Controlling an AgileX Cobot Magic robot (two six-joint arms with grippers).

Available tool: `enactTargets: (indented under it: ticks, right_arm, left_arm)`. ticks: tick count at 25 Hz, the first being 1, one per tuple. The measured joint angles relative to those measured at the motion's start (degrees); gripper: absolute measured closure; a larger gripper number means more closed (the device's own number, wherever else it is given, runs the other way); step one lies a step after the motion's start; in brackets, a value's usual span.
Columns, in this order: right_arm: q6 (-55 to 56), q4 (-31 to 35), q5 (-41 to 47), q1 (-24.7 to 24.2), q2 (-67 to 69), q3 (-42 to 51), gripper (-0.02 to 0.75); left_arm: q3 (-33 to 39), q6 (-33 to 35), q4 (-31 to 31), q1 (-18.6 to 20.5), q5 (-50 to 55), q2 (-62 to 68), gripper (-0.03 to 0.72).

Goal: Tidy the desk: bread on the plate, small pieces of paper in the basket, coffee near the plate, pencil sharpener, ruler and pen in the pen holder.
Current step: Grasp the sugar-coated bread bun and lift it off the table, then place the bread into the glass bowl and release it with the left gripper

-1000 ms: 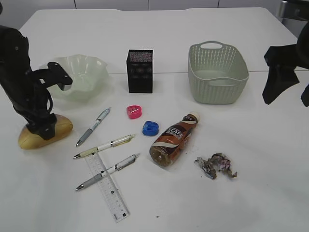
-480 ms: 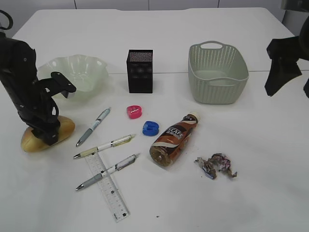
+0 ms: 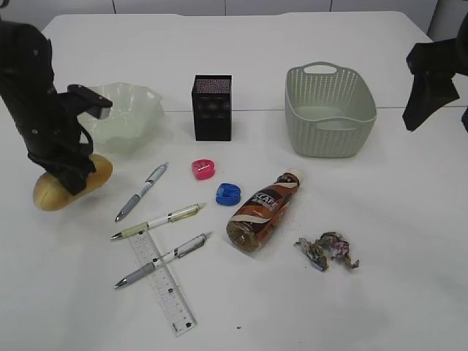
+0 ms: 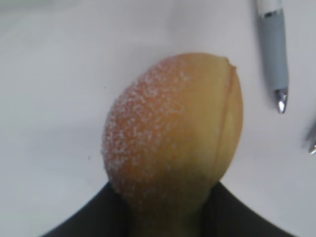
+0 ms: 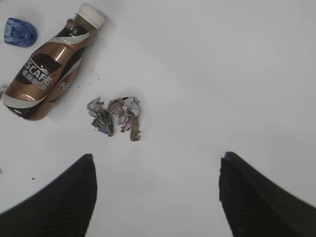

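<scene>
Left gripper point(image 3: 71, 178) clamps the bread point(image 4: 173, 138); right gripper point(image 5: 157, 190) gapes; plate point(image 3: 124, 117), basket point(image 3: 330, 110), pen holder point(image 3: 212, 107) hold nothing.

I'm working over a plain white tabletop point(image 3: 380, 292) with staged desk clutter and pale cabinet fronts point(image 3: 219, 6) behind: a lab.

Bread point(image 4: 173, 143): lower end hidden between the dark fingers point(image 4: 84, 222) at the bottom edge of the left wrist view, crust blurred; in the exterior view its middle is covered by the left gripper point(image 3: 73, 175). Pen point(image 4: 272, 49) right of the bread: upper barrel cut off by the top edge. Right gripper point(image 3: 431, 80): cropped by the exterior view's right edge; ruler point(image 3: 162, 283) markings too small to read.
</scene>
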Motion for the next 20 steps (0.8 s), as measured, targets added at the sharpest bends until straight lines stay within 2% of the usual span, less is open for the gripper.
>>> enactTargets:
  ticks: [6, 10, 15, 20]
  right_arm:
    - [-0.02, 0.00, 0.00, 0.00, 0.00, 0.00, 0.173]
    - [-0.02, 0.00, 0.00, 0.00, 0.00, 0.00, 0.174]
    - [-0.02, 0.00, 0.00, 0.00, 0.00, 0.00, 0.174]
    - [-0.02, 0.00, 0.00, 0.00, 0.00, 0.00, 0.173]
  left_arm:
    - [-11.48, -0.79, -4.11, -0.11, 13.36, -0.35, 0.491]
    - [-18.66, -1.99, -7.92, -0.11, 16.47, -0.35, 0.491]
    - [-25.39, -9.67, -9.21, -0.11, 11.22, -0.35, 0.491]
    - [-26.67, -15.54, -6.73, -0.01, 0.09, -0.24, 0.491]
